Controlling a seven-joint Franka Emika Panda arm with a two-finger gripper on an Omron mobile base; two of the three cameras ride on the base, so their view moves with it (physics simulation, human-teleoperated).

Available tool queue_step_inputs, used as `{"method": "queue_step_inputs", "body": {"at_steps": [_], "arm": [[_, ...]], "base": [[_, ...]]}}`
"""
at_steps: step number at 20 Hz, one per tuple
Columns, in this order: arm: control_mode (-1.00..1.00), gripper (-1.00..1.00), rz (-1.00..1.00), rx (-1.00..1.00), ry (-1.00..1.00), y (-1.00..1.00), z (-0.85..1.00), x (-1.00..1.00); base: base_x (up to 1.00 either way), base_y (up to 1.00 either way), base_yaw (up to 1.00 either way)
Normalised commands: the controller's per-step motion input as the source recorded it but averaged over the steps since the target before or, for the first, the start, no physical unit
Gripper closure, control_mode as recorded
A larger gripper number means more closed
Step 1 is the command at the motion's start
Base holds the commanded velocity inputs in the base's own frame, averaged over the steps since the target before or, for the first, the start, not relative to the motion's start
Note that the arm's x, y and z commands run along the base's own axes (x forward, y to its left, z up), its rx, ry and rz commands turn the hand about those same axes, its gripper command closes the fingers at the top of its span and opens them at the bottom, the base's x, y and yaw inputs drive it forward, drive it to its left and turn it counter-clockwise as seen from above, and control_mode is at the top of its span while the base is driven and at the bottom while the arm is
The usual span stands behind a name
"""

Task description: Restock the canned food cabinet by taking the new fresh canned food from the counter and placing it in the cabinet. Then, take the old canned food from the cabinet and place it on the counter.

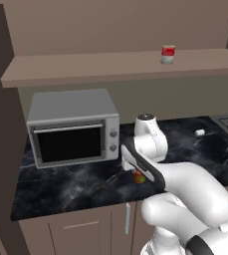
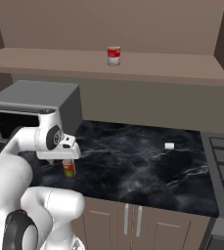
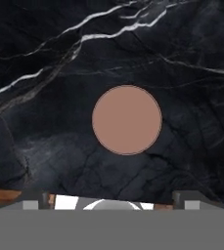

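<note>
The new fresh canned food (image 2: 69,169) stands upright on the black counter (image 2: 143,166), orange-red with a green patch; the left base view shows a bit of the new can (image 1: 139,177) past the arm. My gripper (image 2: 69,159) hangs above and a little to one side of it, open. Seen from the hand, the can's round brown top (image 3: 127,120) lies centred ahead of my gripper (image 3: 109,199), whose fingertips (image 3: 33,199) stand wide apart and touch nothing. The old canned food (image 1: 168,54) (image 2: 114,55), red with a cream band, stands on the cabinet's long shelf ledge (image 1: 85,67) (image 2: 59,61).
A grey toaster oven (image 1: 73,127) (image 2: 35,105) sits on the counter left of the arm. A small white object (image 1: 199,133) (image 2: 169,145) lies further right, near the stove top (image 2: 223,166). Light wooden cupboard doors (image 2: 113,219) run below the counter edge.
</note>
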Motion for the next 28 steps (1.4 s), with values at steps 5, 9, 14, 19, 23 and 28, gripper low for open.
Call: {"method": "queue_step_inputs", "body": {"at_steps": [5,9,14,19,23,28], "arm": [[-1.00,-1.00,0.00,0.00,0.00,-0.08,-0.39,0.13],[-1.00,-1.00,0.00,0.03,0.00,-0.01,-0.40,0.19],[-1.00,-1.00,0.00,0.05,0.00,0.00,-0.14,0.19],[-1.00,-1.00,0.00,0.02,0.00,0.00,0.00,0.11],[-1.00,-1.00,0.00,0.00,0.00,0.00,0.00,0.14],[-1.00,1.00,0.00,0.00,0.00,0.00,-0.06,0.02]], "base": [[0.00,0.00,0.00],[0.00,0.00,0.00],[0.00,0.00,0.00],[0.00,0.00,0.00],[0.00,0.00,0.00],[0.00,0.00,0.00]]}}
